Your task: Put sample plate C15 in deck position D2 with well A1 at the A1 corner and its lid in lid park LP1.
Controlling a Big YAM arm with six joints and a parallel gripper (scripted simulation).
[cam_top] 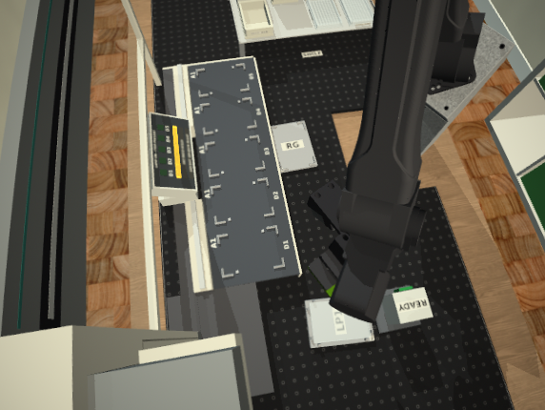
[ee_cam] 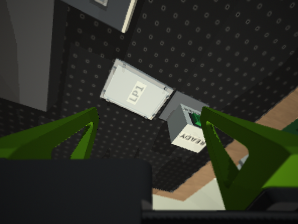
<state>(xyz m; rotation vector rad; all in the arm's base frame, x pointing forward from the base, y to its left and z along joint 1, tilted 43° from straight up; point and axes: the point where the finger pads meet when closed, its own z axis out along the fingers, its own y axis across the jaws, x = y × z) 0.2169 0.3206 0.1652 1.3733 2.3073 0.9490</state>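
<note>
The gripper [ee_cam: 150, 137] hangs wide open with nothing between its green fingers, above the black mat [cam_top: 453, 286] near the lid park LP1 [cam_top: 319, 329] and the READY key [cam_top: 413, 305]. In the wrist view LP1 [ee_cam: 135, 90] lies just beside the key [ee_cam: 189, 137], their edges nearly touching at one corner, and both show in the gap between the fingers. From the top, the arm [cam_top: 386, 143] covers the right part of LP1 and the key's left edge. The deck [cam_top: 238, 167] stretches left of the arm, its long pale edge running diagonally; the bracket sets from D1 [cam_top: 286, 245] up to D5 hold nothing, and D2 [cam_top: 275, 194] is bare. A strip of open mat separates the deck's right edge from the arm. The nest RG [cam_top: 292, 145] sits just off that edge, free of labware. The shelf [cam_top: 267, 34] is at the top, partly cut off by the frame; several plates and boxes [cam_top: 254, 14] stand on it, but which is C15 cannot be told. A display panel [cam_top: 172, 154] stands against the deck's left edge.
</note>
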